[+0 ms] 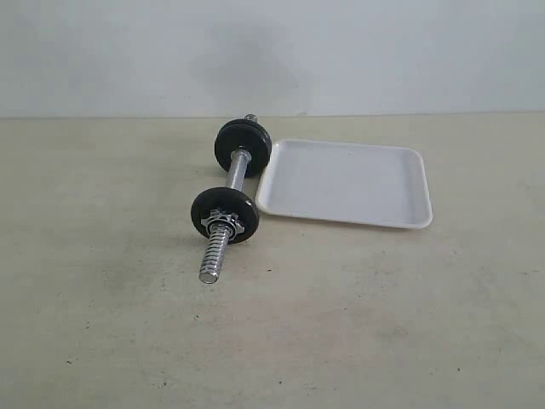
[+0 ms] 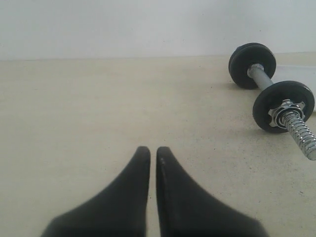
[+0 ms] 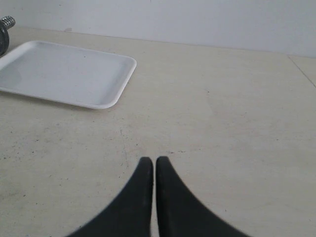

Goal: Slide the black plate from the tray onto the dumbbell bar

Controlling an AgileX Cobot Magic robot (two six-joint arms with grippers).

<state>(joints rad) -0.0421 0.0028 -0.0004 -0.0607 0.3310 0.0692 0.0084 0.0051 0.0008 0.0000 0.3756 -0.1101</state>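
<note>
While left end effector (image 2: 153, 149) and right end effector (image 3: 150, 160) rest closed, empty | dumbbell bar (image 1: 236, 170) beside tray (image 1: 341, 179)

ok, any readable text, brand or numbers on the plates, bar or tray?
None readable.
On the near black plate and the far black plates, any cast markings are too small to tell.
The dumbbell bar and the white tray show none.
</note>
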